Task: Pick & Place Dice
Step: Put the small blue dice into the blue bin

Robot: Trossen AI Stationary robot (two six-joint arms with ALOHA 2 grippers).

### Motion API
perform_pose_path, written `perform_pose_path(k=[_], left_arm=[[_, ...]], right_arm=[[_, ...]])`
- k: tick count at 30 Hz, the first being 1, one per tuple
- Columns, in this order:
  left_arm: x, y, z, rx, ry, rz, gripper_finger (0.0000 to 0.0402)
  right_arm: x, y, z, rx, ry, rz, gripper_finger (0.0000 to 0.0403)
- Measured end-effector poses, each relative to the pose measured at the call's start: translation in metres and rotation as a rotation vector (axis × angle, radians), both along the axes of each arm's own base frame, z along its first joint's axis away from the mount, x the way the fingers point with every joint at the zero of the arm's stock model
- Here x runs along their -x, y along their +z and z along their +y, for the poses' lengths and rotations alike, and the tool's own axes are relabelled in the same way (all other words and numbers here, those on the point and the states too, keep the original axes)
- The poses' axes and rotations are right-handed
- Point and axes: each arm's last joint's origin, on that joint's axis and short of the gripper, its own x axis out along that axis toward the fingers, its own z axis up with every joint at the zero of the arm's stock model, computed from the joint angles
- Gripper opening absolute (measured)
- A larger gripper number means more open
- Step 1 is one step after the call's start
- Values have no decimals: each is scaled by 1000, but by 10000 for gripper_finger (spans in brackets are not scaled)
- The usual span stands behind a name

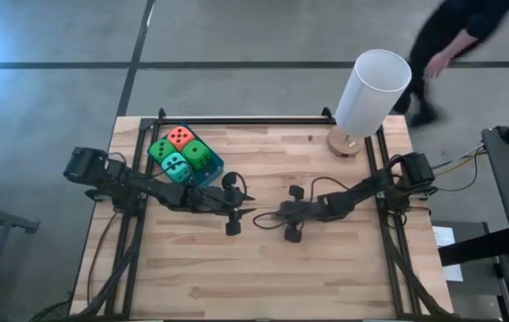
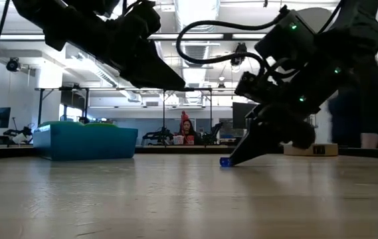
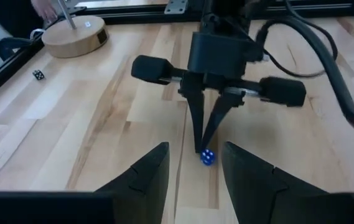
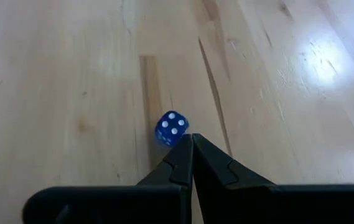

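Tiny blue die (image 4: 172, 129) on bare wood, touching pinched-together right gripper (image 4: 192, 146) tips; hard, light, skittish, best squeezed across flat faces. Left gripper (image 3: 195, 165) parted, empty.

Both arms reach inward along the table toward its middle. The right gripper (image 3: 203, 146) tilts down with its tips pressed together at the tabletop. The left gripper (image 3: 195, 171) hangs above the surface, fingers parted, facing it.
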Motion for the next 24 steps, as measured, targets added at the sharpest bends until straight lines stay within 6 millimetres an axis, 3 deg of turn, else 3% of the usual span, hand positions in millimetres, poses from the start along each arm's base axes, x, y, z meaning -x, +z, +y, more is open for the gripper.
perform_pose_path(k=[8,13,18,24], left_arm=[[0,0,0,-1,0,5,154],[1,-1,0,-2,0,15,153],[1,-1,0,-2,0,16,148],[0,-2,0,1,2,14,152]], right_arm=[[-18,8,3,15,27,-33,8],[-18,14,3,19,32,-48,8],[-9,24,2,27,39,-21,8],[8,56,3,40,44,-28,8]])
